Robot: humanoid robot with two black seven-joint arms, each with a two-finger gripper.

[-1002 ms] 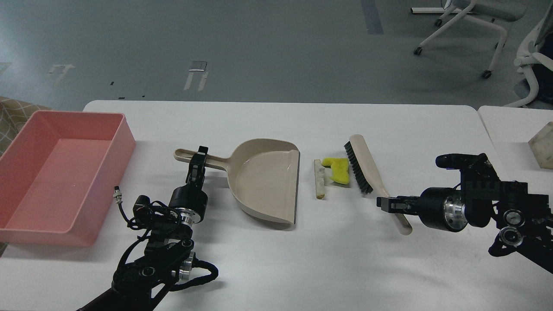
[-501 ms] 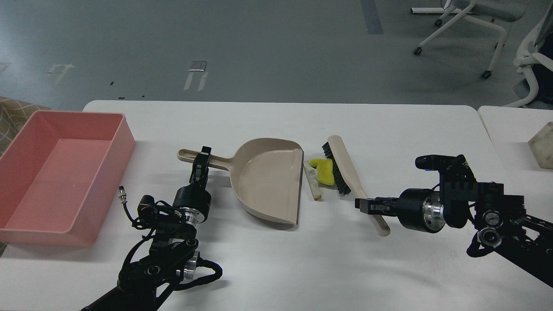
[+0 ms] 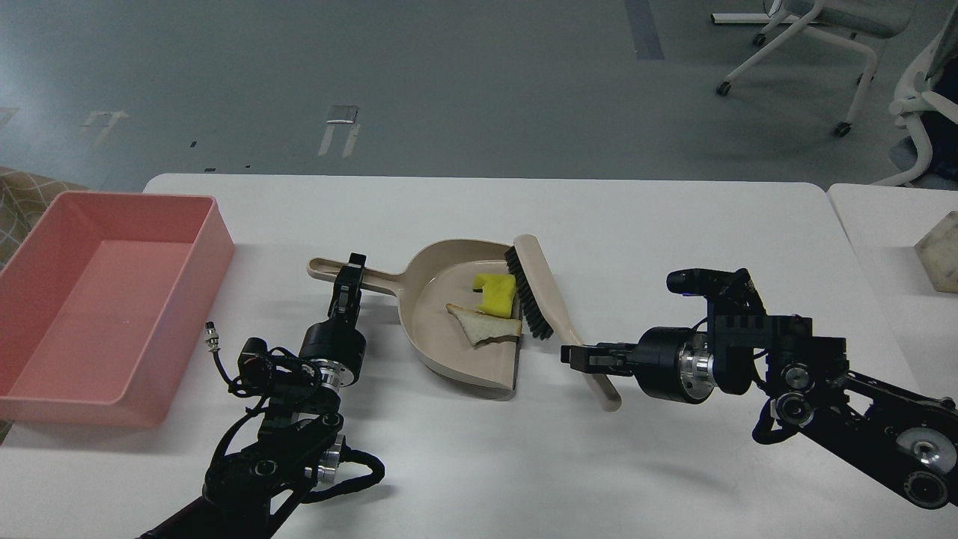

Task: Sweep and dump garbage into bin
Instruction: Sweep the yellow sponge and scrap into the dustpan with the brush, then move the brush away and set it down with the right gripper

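Observation:
A beige dustpan (image 3: 441,329) lies on the white table (image 3: 658,224), its handle pointing left. My left gripper (image 3: 349,278) is shut on that handle. My right gripper (image 3: 580,355) is shut on the handle of a beige brush (image 3: 557,314) with black bristles. The bristles stand at the dustpan's open right edge. A yellow sponge piece (image 3: 497,294) and a slice of bread (image 3: 483,324) lie inside the dustpan, just left of the bristles. A pink bin (image 3: 105,299) stands at the table's left end, open and empty.
A second white table (image 3: 891,224) adjoins on the right with a pale block (image 3: 940,260) on it. Office chairs (image 3: 816,45) stand on the grey floor beyond. A woven beige surface (image 3: 19,202) shows at the far left.
My right gripper has swept the brush leftward. The yellow piece and the bread have gone from the table into the dustpan. The left gripper and dustpan have held still.

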